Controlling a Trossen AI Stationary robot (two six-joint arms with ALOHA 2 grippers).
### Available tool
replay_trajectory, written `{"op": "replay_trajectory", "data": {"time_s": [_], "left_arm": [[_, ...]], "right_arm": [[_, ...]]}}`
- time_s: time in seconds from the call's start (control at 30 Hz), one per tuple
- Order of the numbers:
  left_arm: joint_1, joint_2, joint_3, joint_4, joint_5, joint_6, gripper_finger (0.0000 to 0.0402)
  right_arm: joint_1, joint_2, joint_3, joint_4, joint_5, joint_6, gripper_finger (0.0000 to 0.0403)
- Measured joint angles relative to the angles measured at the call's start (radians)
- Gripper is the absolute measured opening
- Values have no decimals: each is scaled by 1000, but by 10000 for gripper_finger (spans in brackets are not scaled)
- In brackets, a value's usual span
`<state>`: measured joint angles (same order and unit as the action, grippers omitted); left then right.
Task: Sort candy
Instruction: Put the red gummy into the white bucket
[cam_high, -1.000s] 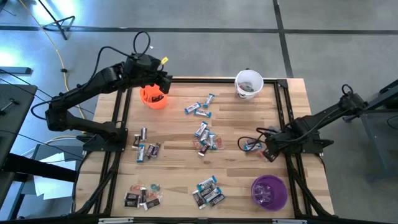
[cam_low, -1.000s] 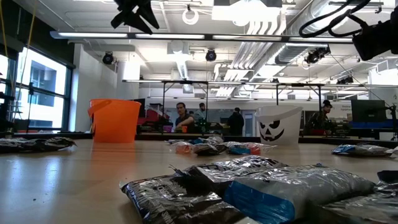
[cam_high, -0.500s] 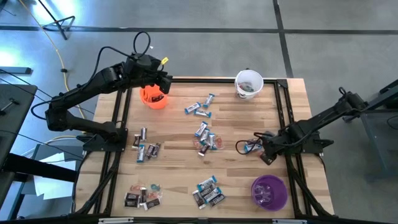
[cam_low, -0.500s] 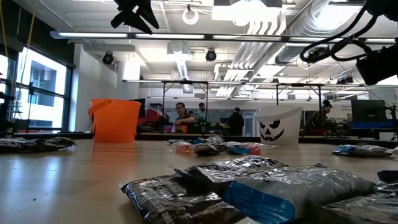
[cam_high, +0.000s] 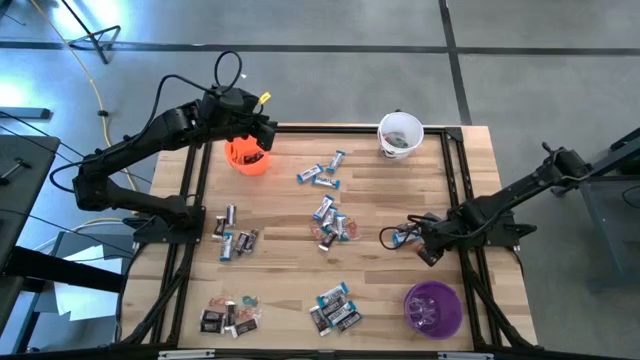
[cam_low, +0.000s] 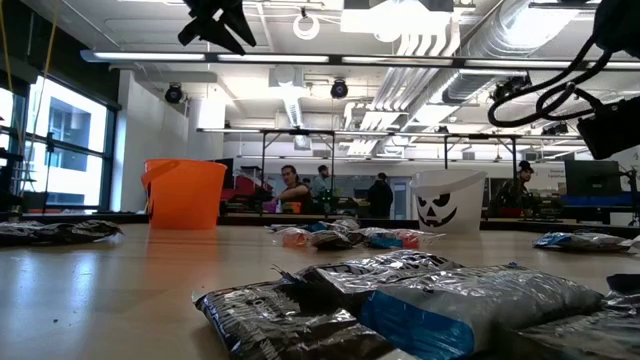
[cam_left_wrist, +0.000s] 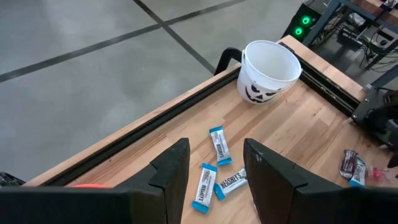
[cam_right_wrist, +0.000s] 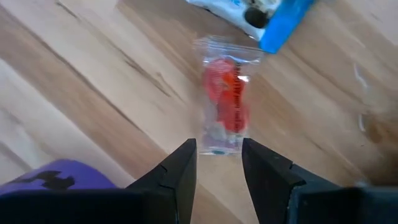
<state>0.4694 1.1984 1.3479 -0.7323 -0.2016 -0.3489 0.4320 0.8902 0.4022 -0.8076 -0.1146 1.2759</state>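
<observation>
Small wrapped candy lies in loose heaps on the wooden table (cam_high: 290, 275), among them ones at the middle (cam_high: 330, 225) and at the near edge (cam_high: 335, 308). A red candy in a clear wrapper (cam_right_wrist: 225, 106) lies flat beside a blue-and-white one (cam_right_wrist: 273, 15) at the right. My right gripper (cam_right_wrist: 217, 163) (cam_high: 425, 250) is open and points down over the red candy, with the wrapper's near end between its fingertips; no touch shows. At the far left my left gripper (cam_left_wrist: 216, 180) (cam_high: 262, 128) hangs open above the orange cup (cam_high: 247, 156) and holds nothing.
A white cup with a face (cam_high: 400, 133) stands at the far right corner and a purple cup (cam_high: 432, 308) at the near right, close to my right arm. Dark rails (cam_high: 190, 200) run along the table's left and right sides. People stand in the room beyond.
My right gripper has come down toward the red candy, staying open.
</observation>
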Motion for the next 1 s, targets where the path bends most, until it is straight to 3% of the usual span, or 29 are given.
{"op": "replay_trajectory", "data": {"time_s": [0.47, 0.77, 0.9, 1.0], "left_arm": [[0, 0, 0, 0, 0, 28, 140], [0, 0, 0, 0, -3, 29, 140], [0, 0, 0, 0, -4, 30, 140], [0, 0, 0, 0, -4, 37, 140]], "right_arm": [[-14, 1, -88, 124, 57, 7, 124], [-72, -5, -202, 367, 32, 7, 121], [-74, -5, -205, 363, 32, 7, 92], [-74, -4, -207, 361, 31, 7, 47]]}}
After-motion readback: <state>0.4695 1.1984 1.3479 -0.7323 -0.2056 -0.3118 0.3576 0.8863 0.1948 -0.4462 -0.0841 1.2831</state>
